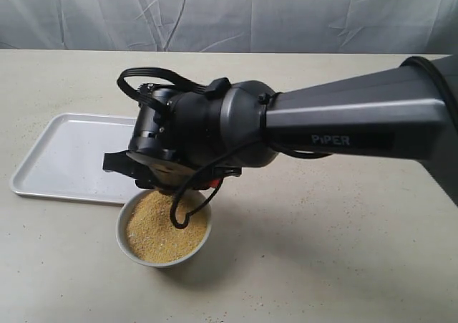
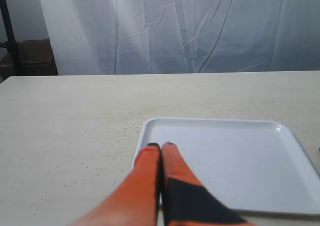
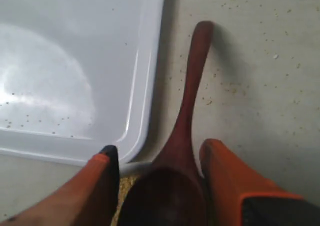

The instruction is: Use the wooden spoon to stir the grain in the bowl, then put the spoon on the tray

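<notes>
The white bowl (image 1: pixel 164 261) holds a heap of golden grain (image 1: pixel 161 233) and stands just in front of the white tray (image 1: pixel 71 158). My right arm's wrist (image 1: pixel 200 129) hangs over the bowl's far rim and hides the spoon in the exterior view. In the right wrist view the dark wooden spoon (image 3: pixel 187 105) lies with its head at the bowl rim (image 3: pixel 131 167) and its handle stretching over the table beside the tray (image 3: pixel 75 60). My right gripper (image 3: pixel 160 148) is open, one finger on each side of the spoon's neck. My left gripper (image 2: pixel 160 145) is shut on nothing, held high above the table.
Loose grains are scattered on the beige table (image 1: pixel 322 266) around the tray and spoon. A white curtain (image 1: pixel 250 15) hangs behind the table's far edge. A black cable (image 1: pixel 182 208) loops down from the wrist over the grain.
</notes>
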Motion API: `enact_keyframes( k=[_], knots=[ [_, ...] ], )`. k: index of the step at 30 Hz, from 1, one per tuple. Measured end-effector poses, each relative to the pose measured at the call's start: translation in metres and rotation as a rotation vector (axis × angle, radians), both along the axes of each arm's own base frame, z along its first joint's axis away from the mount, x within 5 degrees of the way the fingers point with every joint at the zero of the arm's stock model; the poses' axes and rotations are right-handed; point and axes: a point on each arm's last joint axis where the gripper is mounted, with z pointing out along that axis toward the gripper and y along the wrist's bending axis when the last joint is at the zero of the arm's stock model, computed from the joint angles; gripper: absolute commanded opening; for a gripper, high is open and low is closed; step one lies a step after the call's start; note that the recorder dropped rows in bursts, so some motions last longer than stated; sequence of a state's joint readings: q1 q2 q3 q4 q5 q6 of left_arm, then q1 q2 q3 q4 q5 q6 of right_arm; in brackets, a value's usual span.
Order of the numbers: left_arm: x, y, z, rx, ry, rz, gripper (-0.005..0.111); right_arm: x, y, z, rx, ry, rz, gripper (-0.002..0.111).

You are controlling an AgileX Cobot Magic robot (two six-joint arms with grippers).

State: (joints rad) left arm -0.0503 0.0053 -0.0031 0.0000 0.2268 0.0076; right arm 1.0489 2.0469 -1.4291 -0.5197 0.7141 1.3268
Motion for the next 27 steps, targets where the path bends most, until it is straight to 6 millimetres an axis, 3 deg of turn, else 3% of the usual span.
enact_keyframes(
  k=[9, 13, 20, 24, 27],
  knots=[
    [0.0, 0.0, 0.0, 0.0, 0.0, 0.0, 0.0, -0.003, -0.004, 0.045, 0.031, -0.093, 0.152, 0.054],
    [0.0, 0.0, 0.0, 0.0, 0.0, 0.0, 0.0, 0.005, -0.012, 0.051, 0.009, -0.12, 0.155, 0.054],
    [0.0, 0.0, 0.0, 0.0, 0.0, 0.0, 0.0, 0.065, -0.053, 0.043, 0.105, -0.085, -0.035, 0.054],
    [0.0, 0.0, 0.0, 0.0, 0.0, 0.0, 0.0, 0.098, -0.081, 0.025, 0.102, -0.067, -0.132, 0.054],
    [0.0, 0.0, 0.0, 0.0, 0.0, 0.0, 0.0, 0.112, -0.091, 0.006, 0.092, -0.047, -0.165, 0.054]
  ],
)
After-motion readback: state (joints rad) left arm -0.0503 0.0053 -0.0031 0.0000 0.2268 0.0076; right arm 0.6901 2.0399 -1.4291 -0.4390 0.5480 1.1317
